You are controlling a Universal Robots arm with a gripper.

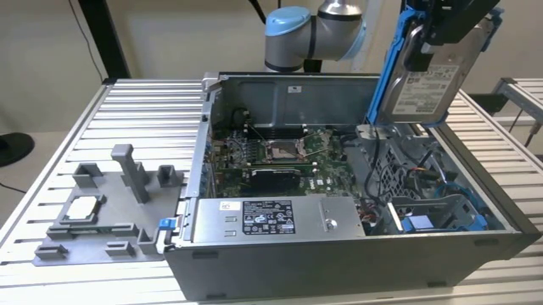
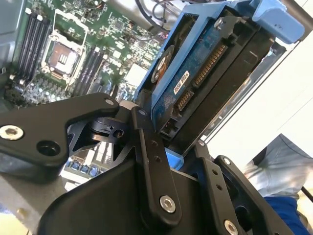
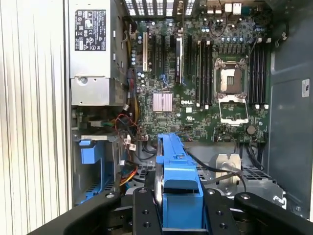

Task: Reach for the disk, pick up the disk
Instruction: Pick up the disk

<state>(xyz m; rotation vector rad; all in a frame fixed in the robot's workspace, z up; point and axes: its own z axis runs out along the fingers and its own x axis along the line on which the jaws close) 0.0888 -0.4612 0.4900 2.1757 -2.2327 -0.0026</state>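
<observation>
**Drive's out of the case and hanging in the air**

Closest to the wrist cams, the hand [image 3: 182, 210] is clamped on the disk [image 1: 431, 70], black fingers [image 2: 146, 161] pressed against either side of its blue carrier rails. In the second wrist view you can see the drive's connector edge and the underside board sitting between those fingers.

From the exterior view the disk hangs roughly upright with its white label facing the camera, held well above the open computer case [image 1: 339, 267], over the corner on the exterior view's right. It isn't touching anything in the case.

Below it there's the blue drive cage [image 1: 437, 216], some loose cables, then the motherboard [image 3: 205, 83] with its bare CPU socket [image 3: 230, 81]. The grey power supply [image 1: 276, 219] with a white label runs along the case's near wall.

Further off, on the exterior view's left, a grey fixture plate [image 1: 106, 210] sits on the slatted bench [image 1: 127, 121], just beside the case.
</observation>
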